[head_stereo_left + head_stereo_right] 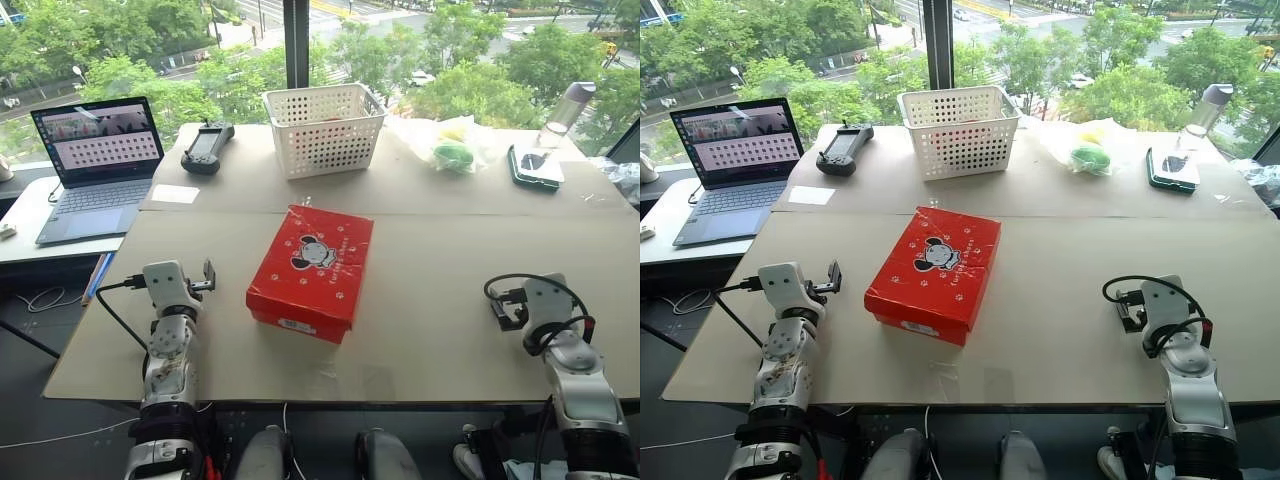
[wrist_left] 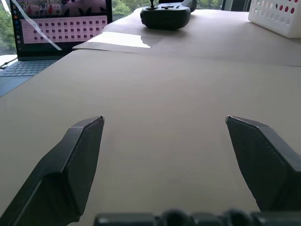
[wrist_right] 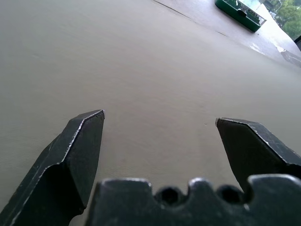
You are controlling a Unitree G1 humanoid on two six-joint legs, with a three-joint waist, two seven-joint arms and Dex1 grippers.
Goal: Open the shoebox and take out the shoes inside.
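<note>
Plainly, nothing of the job had been done yet. The shoebox [image 1: 312, 271] lay shut in the middle of the table [image 1: 440, 300], its red lid with the cartoon figure facing up and its white end label turned toward me. The shoes were presumably inside; I could not see them, so that stayed a guess. Everything was left to do: lift the hinged lid, then take each shoe out.

My left gripper [image 2: 164, 123] hung over the bare tabletop well to the left of the box, fingers spread wide with nothing between them and nothing touching them. My right gripper [image 3: 160, 120] sat well off to the right of the box, likewise wide apart and empty, only bare table surface ahead of it. Neither was near the box.

Beyond the box stood a white basket [image 1: 323, 128], with a black controller [image 1: 206, 146] and a laptop [image 1: 97, 165] off to the left and a green-edged case [image 1: 532, 166] to the right. None of them stood in my way.

I judged that the next move called for bringing one hand in to the lid's free edge, probably with the other steadying the box so it would not slide.
</note>
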